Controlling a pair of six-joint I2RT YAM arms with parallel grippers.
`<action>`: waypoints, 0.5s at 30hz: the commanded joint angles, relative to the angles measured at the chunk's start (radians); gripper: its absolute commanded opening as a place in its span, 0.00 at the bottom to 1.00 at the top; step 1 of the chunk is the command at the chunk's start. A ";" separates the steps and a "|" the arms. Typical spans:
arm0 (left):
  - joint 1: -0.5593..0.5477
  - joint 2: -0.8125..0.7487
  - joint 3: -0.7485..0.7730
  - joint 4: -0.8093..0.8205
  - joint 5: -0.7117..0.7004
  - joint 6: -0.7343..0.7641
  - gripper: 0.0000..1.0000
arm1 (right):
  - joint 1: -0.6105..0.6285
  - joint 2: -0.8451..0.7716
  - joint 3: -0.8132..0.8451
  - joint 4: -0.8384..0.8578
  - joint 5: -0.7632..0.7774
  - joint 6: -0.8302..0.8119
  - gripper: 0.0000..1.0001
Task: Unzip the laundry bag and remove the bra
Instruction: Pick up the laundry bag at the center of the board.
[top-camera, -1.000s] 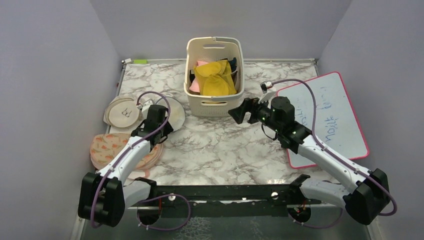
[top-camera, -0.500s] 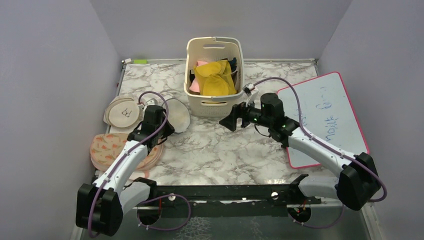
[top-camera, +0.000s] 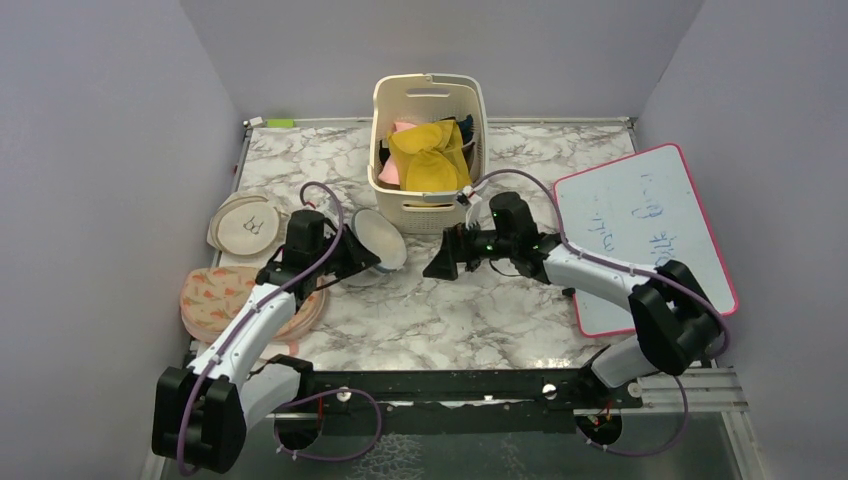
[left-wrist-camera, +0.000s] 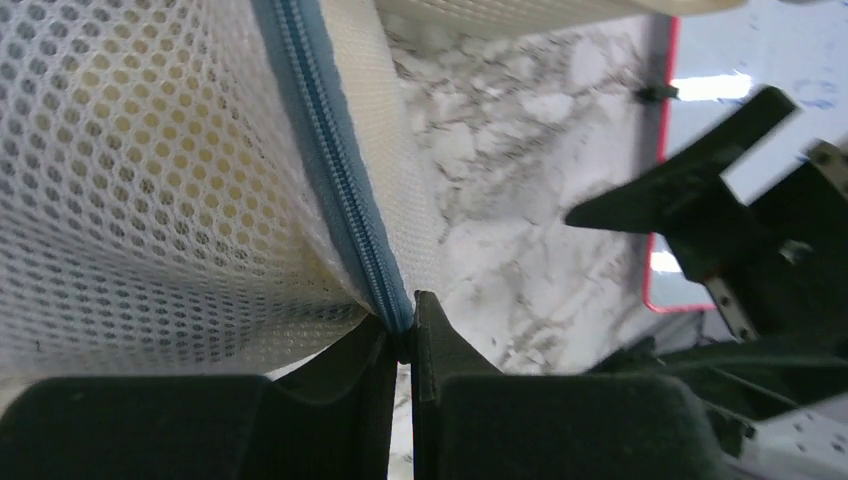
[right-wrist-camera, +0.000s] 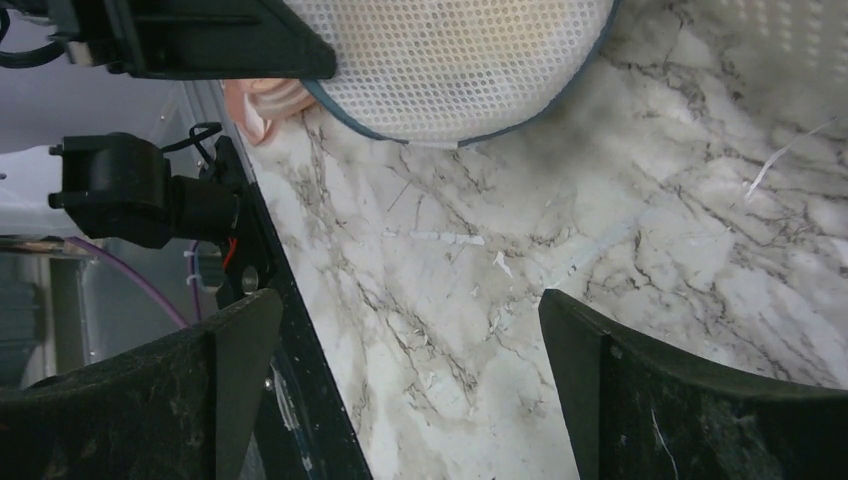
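The laundry bag (top-camera: 380, 238), a round white mesh drum with a blue-grey zip trim, is lifted and tilted on edge in front of the basket. My left gripper (top-camera: 360, 257) is shut on its rim. In the left wrist view the jaws (left-wrist-camera: 405, 328) pinch the zip trim (left-wrist-camera: 335, 170) where it meets the mesh (left-wrist-camera: 150, 180). My right gripper (top-camera: 438, 265) is open and empty, just right of the bag and pointing at it. In the right wrist view the bag (right-wrist-camera: 450, 60) sits beyond the spread fingers (right-wrist-camera: 235, 370). The bra is hidden.
A cream slotted basket (top-camera: 428, 195) holding yellow and pink cloths stands behind the bag. A pink-framed whiteboard (top-camera: 650, 230) lies at the right. A flat beige round pouch (top-camera: 245, 225) and an orange-patterned pouch (top-camera: 215, 295) lie at the left. A black rail (top-camera: 450, 385) runs along the front edge.
My left gripper has lifted the bag off the table and carried it to the right, tilting it up. My right arm has swung left toward the bag, gripper staying open.
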 joint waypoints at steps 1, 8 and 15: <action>0.003 -0.005 -0.062 0.237 0.323 -0.076 0.00 | -0.005 0.044 0.017 0.030 -0.019 0.090 1.00; 0.001 0.034 -0.110 0.435 0.501 -0.150 0.00 | -0.110 0.092 -0.005 0.028 -0.042 0.186 0.95; -0.050 0.088 -0.018 0.555 0.608 -0.173 0.00 | -0.110 0.082 -0.049 0.140 -0.123 0.214 0.94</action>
